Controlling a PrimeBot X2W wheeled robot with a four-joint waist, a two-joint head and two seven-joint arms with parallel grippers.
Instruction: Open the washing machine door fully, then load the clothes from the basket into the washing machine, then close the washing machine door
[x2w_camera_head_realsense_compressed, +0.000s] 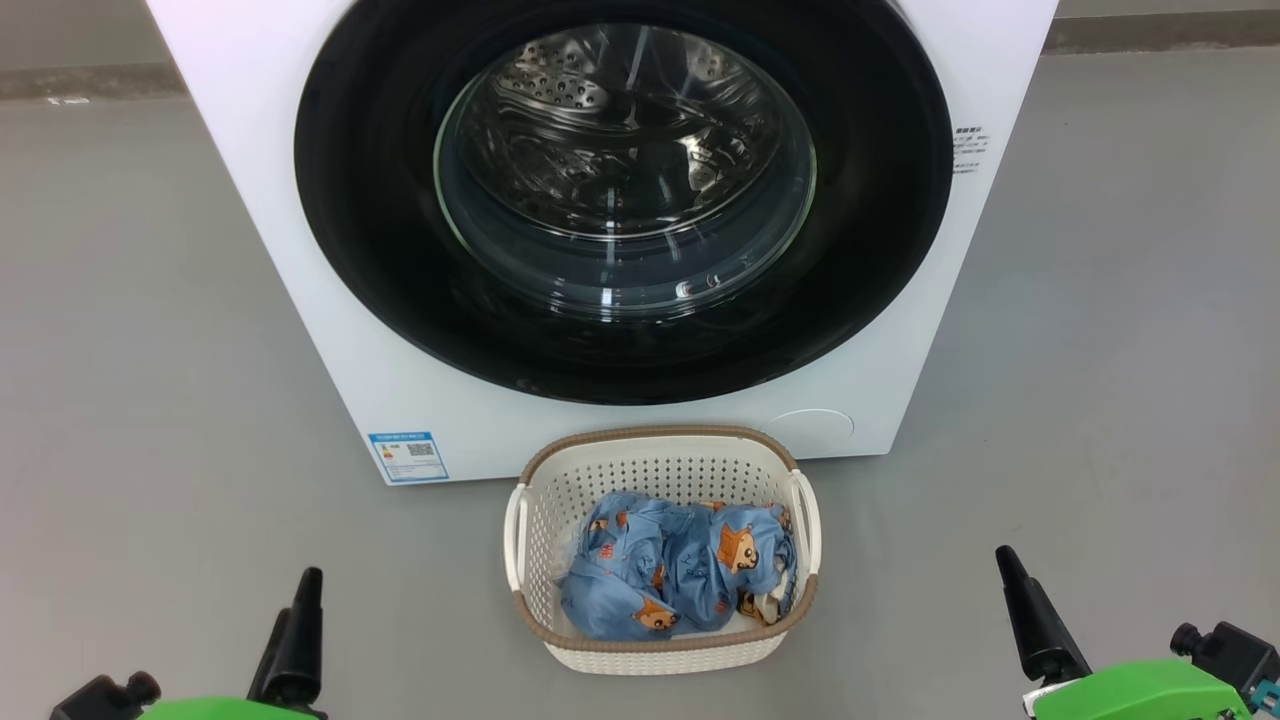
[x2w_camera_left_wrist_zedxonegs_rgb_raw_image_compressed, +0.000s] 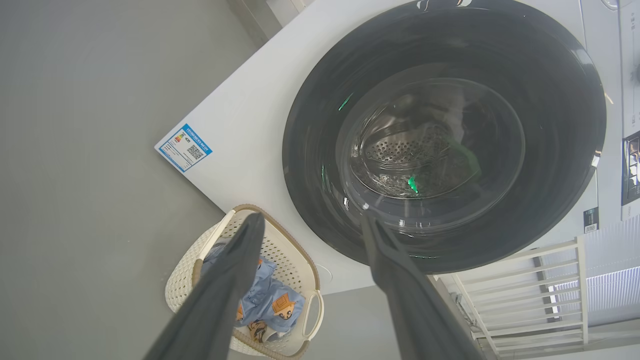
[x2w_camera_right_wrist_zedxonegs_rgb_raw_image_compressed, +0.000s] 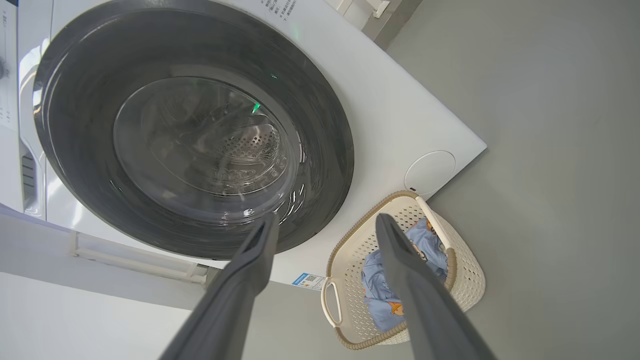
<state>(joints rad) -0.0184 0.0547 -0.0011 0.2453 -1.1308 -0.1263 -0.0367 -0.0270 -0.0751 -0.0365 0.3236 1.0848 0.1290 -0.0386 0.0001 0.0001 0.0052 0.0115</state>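
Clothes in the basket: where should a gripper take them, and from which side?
Probably pinch the raised folds at the middle of the clothes, coming down from above: the walls of the basket ring the bundle and only its top is open.

The washing machine door is shut on the white washing machine. Just before it the cream basket stands on the floor, holding the blue clothes.

One white boxy front-loading washing machine is shown, with one round, black-rimmed glass door and one small blue label. One cream perforated plastic basket with two white side handles is counted, and one bundle of light blue printed clothes. Two grippers are seen: left gripper, right gripper.
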